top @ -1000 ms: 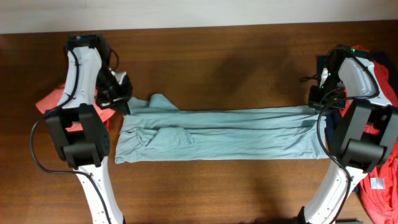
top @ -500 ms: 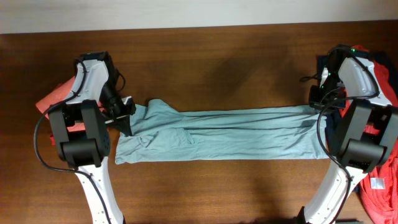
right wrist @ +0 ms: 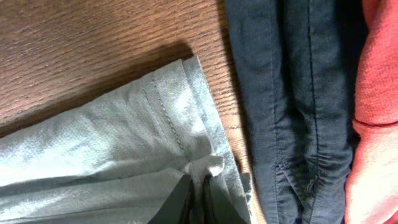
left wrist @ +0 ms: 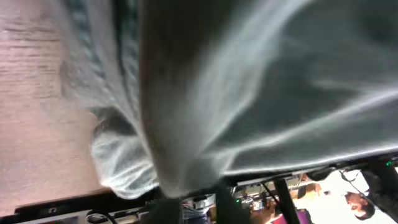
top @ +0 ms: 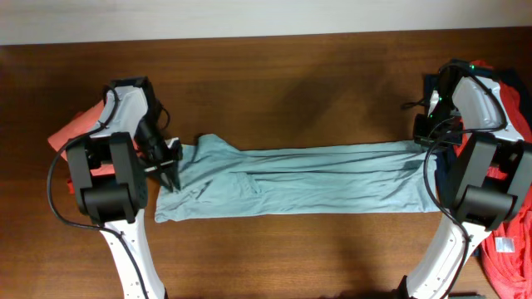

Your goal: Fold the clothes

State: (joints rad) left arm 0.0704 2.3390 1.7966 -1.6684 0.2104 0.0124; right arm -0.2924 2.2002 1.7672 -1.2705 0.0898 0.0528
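Observation:
The pale grey-blue trousers lie stretched in a long band across the table. My left gripper (top: 170, 173) is shut on their left end, and the fabric drapes over the fingers and fills the left wrist view (left wrist: 249, 93). My right gripper (top: 426, 141) is shut on a pinch of the trousers' right hem (right wrist: 205, 165). The dark navy garment (right wrist: 292, 93) lies just right of that hem, with a coral-red one (right wrist: 379, 93) beyond it. Another coral-red garment (top: 71, 129) lies behind my left arm.
The brown wooden table (top: 291, 83) runs to a pale wall at the back. Orange-red clothes (top: 507, 257) are piled at the right edge by my right arm's base. Both arm bases stand at the front corners.
My left gripper has moved toward the table's front edge with the trousers' left end, laying that corner over onto the trousers. The right gripper has stayed put.

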